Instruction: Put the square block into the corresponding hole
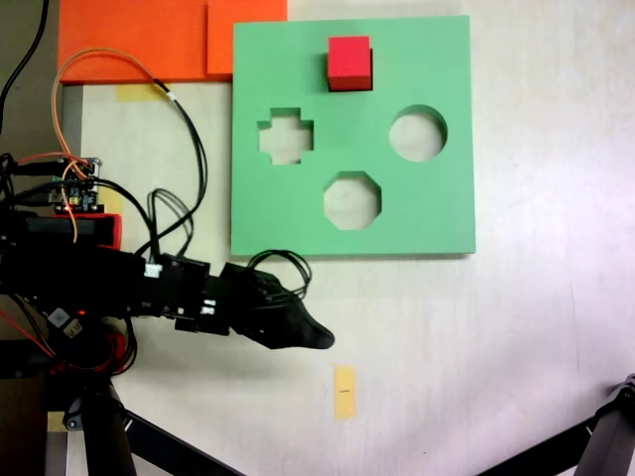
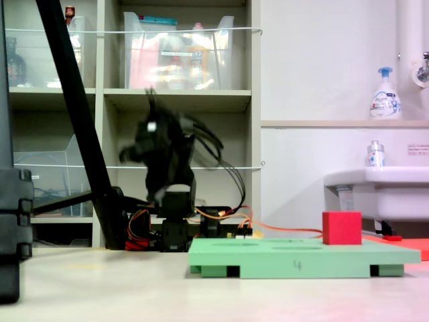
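Both exterior views are bright and evenly lit. In the first exterior view the small red foam cube (image 1: pixel 349 61) casts a short dark shadow on the flat green foam board (image 1: pixel 437 213). In the second exterior view the black robot arm (image 2: pixel 167 157) looks smeared and blurry.

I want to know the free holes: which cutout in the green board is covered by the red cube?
The one at the board's top edge in the first exterior view, where the red cube stands. The cross, round and octagonal cutouts are open.

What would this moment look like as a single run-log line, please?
red block: on green board, at square hole, protruding | gripper: off board, empty, jaw state unclear | cross, round, octagonal holes: empty
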